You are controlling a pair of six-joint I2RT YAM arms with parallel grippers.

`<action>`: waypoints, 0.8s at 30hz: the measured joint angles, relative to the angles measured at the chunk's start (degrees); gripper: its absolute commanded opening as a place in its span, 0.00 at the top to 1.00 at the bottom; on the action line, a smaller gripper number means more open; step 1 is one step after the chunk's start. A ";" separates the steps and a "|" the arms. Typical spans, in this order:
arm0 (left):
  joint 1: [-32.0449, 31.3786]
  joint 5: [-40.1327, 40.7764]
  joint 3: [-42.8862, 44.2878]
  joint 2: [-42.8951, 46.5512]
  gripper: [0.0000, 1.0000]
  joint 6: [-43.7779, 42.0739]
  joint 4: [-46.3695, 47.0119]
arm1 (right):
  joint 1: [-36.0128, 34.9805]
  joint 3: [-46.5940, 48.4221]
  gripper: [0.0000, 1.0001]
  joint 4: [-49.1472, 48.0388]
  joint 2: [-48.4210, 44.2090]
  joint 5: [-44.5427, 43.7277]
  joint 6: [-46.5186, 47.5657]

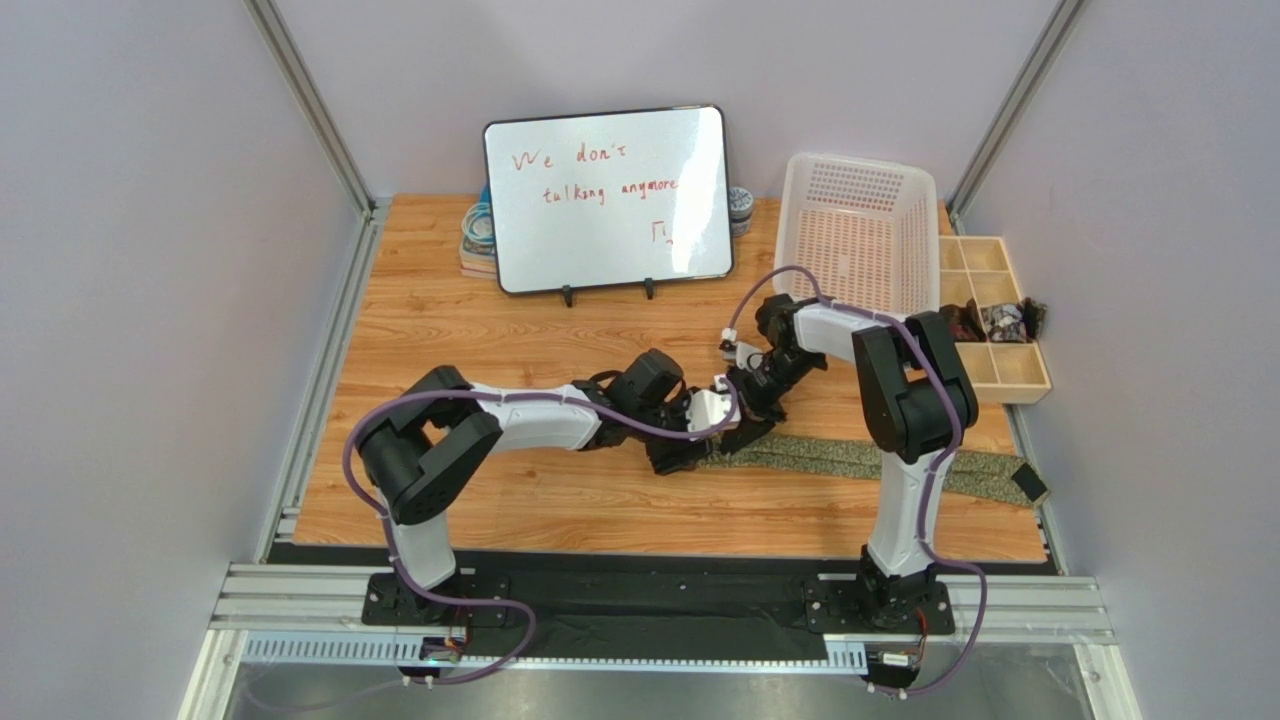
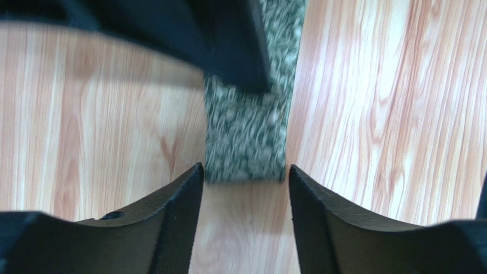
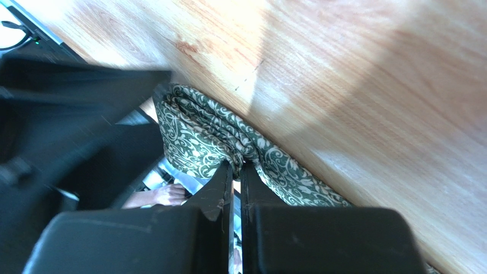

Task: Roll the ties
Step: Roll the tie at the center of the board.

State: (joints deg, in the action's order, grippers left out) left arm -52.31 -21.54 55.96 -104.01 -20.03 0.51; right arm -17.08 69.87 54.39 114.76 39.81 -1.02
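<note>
The tie [image 1: 887, 458] is a long olive-green patterned strip lying along the front right of the wooden table [image 1: 451, 323], with its black-lined tip [image 1: 1029, 483] at the far right. My right gripper [image 3: 236, 166] is shut, pinching a bunched fold of the tie [image 3: 194, 134] near its left end. In the left wrist view the tie's squared end [image 2: 246, 142] lies flat on the wood. My left gripper [image 2: 244, 171] is open, with one fingertip at each corner of that end. In the top view both grippers meet at the tie's left end, left gripper [image 1: 700, 431], right gripper [image 1: 736, 402].
A whiteboard [image 1: 609, 198] with red writing stands at the back. A white plastic basket [image 1: 857, 233] sits at the back right, and beside it a wooden compartment tray [image 1: 1010, 285] holds small items. Rolls [image 1: 478, 233] lie behind the whiteboard's left edge.
</note>
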 measured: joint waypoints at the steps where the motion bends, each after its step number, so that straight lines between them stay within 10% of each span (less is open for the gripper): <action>1: 0.72 -0.48 -0.55 0.63 0.32 0.15 -0.57 | 0.11 0.02 1.00 0.07 0.15 0.20 -0.02; 24: 2.86 -7.41 -1.64 -0.94 0.41 0.42 4.68 | 0.26 1.14 1.00 2.45 3.13 1.81 -1.70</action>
State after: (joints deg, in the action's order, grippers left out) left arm -49.45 -28.95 54.33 -104.95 -19.62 5.19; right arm -16.82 71.00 56.84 117.89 41.63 -2.72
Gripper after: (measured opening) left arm 0.590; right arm 0.015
